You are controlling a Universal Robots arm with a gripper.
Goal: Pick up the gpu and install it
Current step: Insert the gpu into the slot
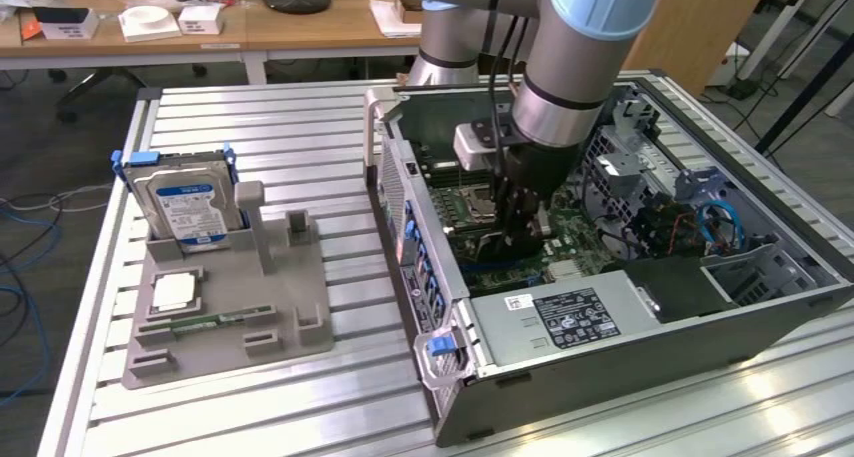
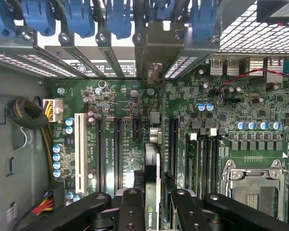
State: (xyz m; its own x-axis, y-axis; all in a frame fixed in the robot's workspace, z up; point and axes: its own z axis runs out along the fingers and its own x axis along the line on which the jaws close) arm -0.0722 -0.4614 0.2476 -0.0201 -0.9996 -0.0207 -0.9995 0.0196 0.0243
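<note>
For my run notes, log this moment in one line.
gripper: shut on gpu | position: inside open computer case, gpu edge-on above motherboard slots

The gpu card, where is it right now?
The gpu stands on edge between the gripper fingers, down inside the open computer case, over the motherboard slots.

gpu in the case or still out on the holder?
In the case: gpu stands edge-on over the motherboard slots, gripper clamped on it.
</note>
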